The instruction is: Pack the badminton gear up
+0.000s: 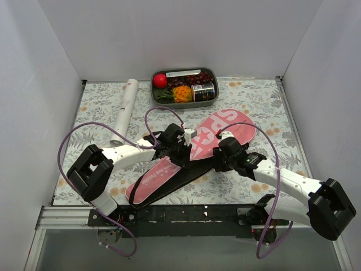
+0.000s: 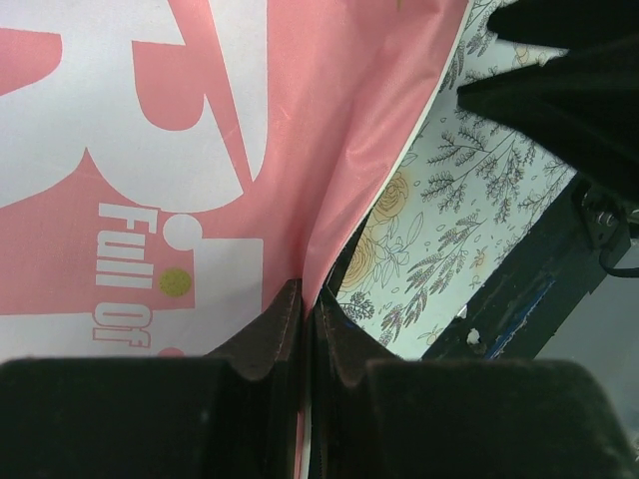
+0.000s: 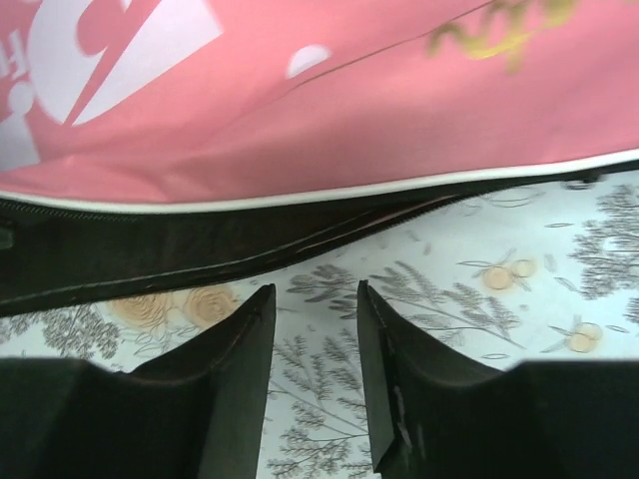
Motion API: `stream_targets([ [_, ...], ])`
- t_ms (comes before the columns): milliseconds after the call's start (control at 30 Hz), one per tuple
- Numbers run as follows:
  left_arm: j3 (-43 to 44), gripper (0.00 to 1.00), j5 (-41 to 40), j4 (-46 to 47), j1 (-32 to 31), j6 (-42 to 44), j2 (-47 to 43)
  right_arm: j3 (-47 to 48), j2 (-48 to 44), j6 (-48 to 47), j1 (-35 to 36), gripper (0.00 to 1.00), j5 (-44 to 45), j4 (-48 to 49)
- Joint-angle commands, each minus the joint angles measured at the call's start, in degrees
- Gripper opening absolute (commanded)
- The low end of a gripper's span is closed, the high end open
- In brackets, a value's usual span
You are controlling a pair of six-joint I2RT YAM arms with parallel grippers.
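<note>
Bag [image 1: 217,135] lies diagonally mid-frame; left end effector [image 2: 307,299] pinches its pink flap edge tight, right end effector [image 3: 315,291] stands part-open and empty just below the black edging [image 3: 150,249]; advise holding the flap taut while the right closes squarely on that edging.

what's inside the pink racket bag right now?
Can't tell. The pink racket bag lies flat, its top panel covering the interior. The right wrist view shows only a dark slit along its black edging. No rackets visible anywhere; they may be inside.

The pink bag [image 2: 329,100] is smooth, faintly shiny cloth; the floral table cover [image 3: 479,319] matt.
</note>
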Motion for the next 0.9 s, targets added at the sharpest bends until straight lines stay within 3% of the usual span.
stream_targets([
  [0, 2.8, 0.05, 0.3, -0.8, -0.2, 0.4, -2.4, 2.3, -3.3, 3.2, -4.8, 0.47, 6.2, -3.1],
  [333, 6.8, 0.06, -1.5, -9.2, -0.2, 3.6, -7.9, -1.3, -12.3, -4.4, -10.7, 0.51, 6.1, 8.1],
  [633, 10.9, 0.07, -0.7, -12.6, -0.1, 5.2, -8.4, 2.4, -16.7, -10.5, -10.7, 0.49, 2.9, 0.3],
  [867, 11.7, 0.07, -0.9, -14.2, -0.1, 6.3, -9.1, 0.6, -19.4, -13.2, -11.4, 0.48, 7.6, 2.1],
])
